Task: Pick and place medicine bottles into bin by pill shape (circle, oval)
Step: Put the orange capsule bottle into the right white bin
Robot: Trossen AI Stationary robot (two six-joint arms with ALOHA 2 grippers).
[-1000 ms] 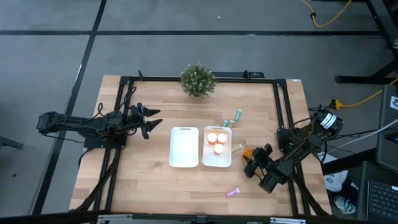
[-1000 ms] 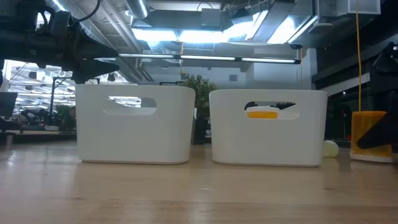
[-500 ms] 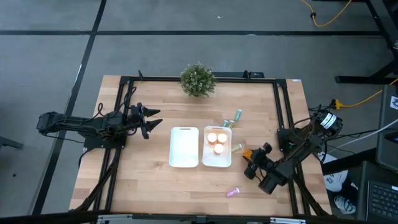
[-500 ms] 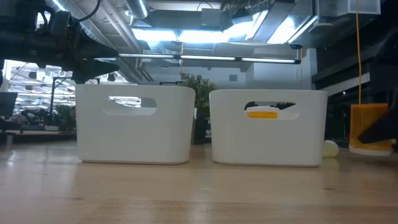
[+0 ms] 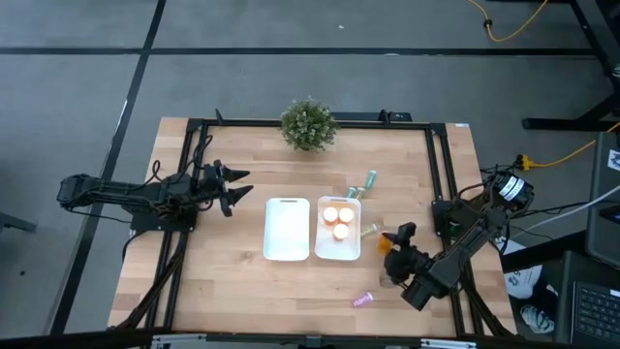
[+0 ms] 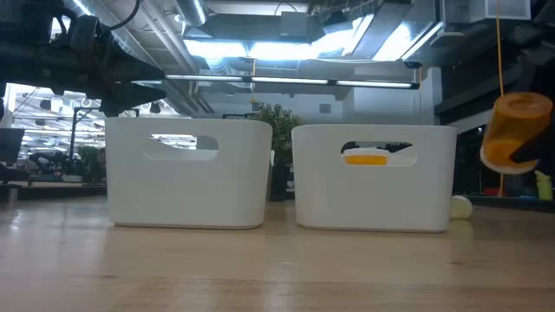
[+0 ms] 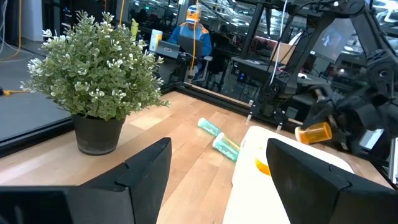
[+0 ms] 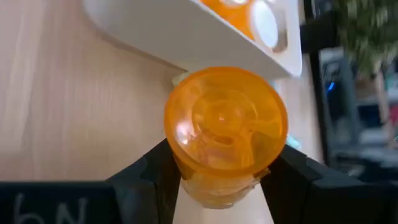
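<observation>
1. Bins come first by size: two white bins (image 5: 288,230) stand side by side mid-surface; the right-hand one (image 5: 338,233) already holds orange bottles.
2. Right gripper (image 8: 214,177) hangs just beside that bin, its fingers clamped on the sides of an orange medicine bottle (image 8: 224,134), lifted clear of the surface.
3. Left gripper (image 7: 217,180) waits well apart, fingers spread, empty.
4. That bottle looks light, stiff and smooth-walled; a mid-body grip seems safest against slipping.
</observation>
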